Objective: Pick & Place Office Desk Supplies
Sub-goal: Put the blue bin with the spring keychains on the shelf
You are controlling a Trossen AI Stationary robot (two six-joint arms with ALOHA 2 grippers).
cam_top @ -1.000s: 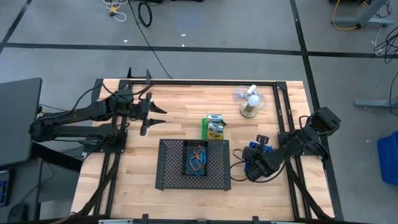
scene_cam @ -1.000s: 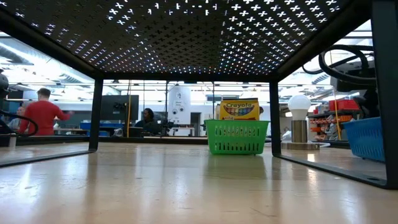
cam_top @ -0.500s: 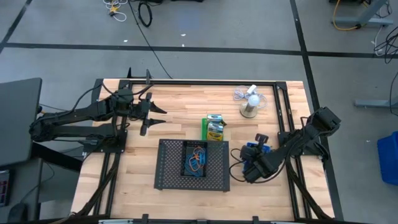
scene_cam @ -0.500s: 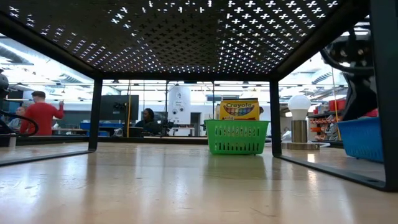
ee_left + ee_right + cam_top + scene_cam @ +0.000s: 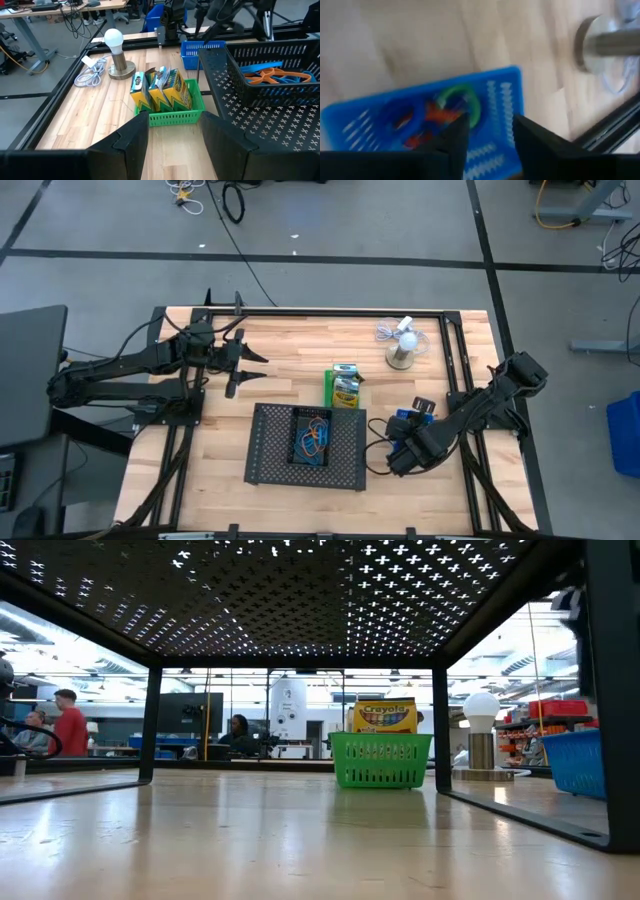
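Yellow cardboard carries the only legible writing: the crayon box (image 5: 386, 716) reads "Crayola" on its face and stands upright in my green bin (image 5: 381, 761), a ribbed plastic basket with slotted walls near the table's centre, just far of the black mesh tray (image 5: 306, 445). Green-white small boxes (image 5: 140, 92) stand packed beside the crayon box in the same bin. The mesh tray is flat perforated metal on legs; a smaller black bin (image 5: 313, 437) sits on it, holding orange- and blue-handled scissors. My right gripper (image 5: 396, 459) is low at the tray's right edge, directly over the blue bin (image 5: 427, 121), a slotted plastic box with green, blue and orange loops (image 5: 461, 102) inside; my right fingers (image 5: 452, 137) stand apart with nothing between them. My left gripper (image 5: 237, 361) hangs over the far-left wood planks, fingers (image 5: 131, 135) apart and empty. The white light bulb (image 5: 402, 345) on its round metal base stands far right with a coiled cable.
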